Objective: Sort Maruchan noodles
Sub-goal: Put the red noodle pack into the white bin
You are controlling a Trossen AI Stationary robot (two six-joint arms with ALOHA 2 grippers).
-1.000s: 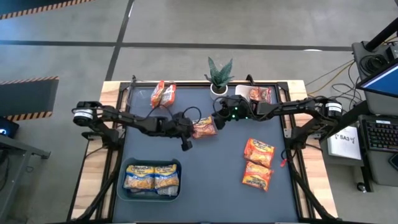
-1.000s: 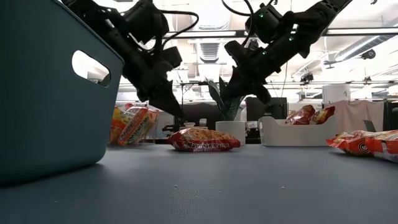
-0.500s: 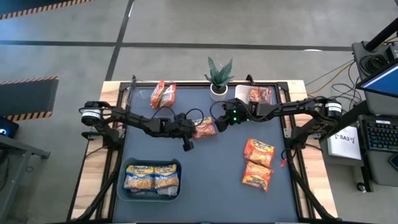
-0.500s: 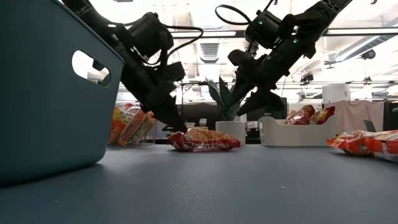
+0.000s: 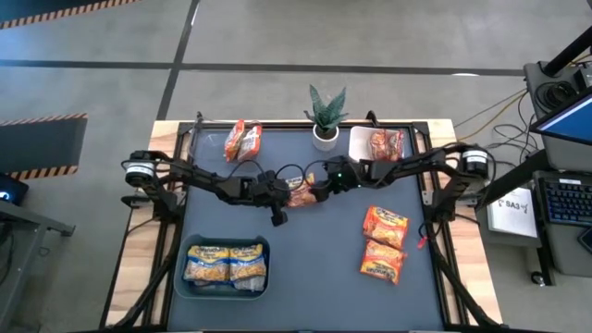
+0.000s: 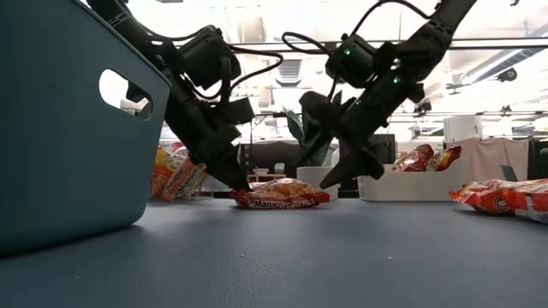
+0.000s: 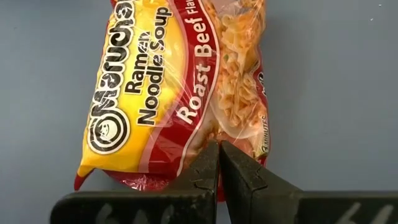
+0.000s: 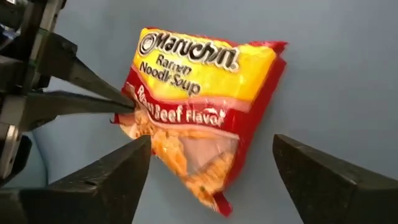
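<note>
Red and yellow, a roast beef ramen packet lies flat near the middle of the dark blue table mat, between the two arms. The left gripper has its fingers pressed together, their tips touching the packet's left edge. The right gripper hangs just above the packet's right side with its fingers spread wide, one toward either end of the packet. In the right wrist view the packet's long axis runs across from one finger's side to the other's, so a short descent alone may not bring them down astride it. The right arm looks best placed to grasp.

A second ago the right gripper was closed and sat farther back toward the potted plant; it has since opened most of the way and dropped toward the packet. The left gripper has come down to touch the packet.
</note>
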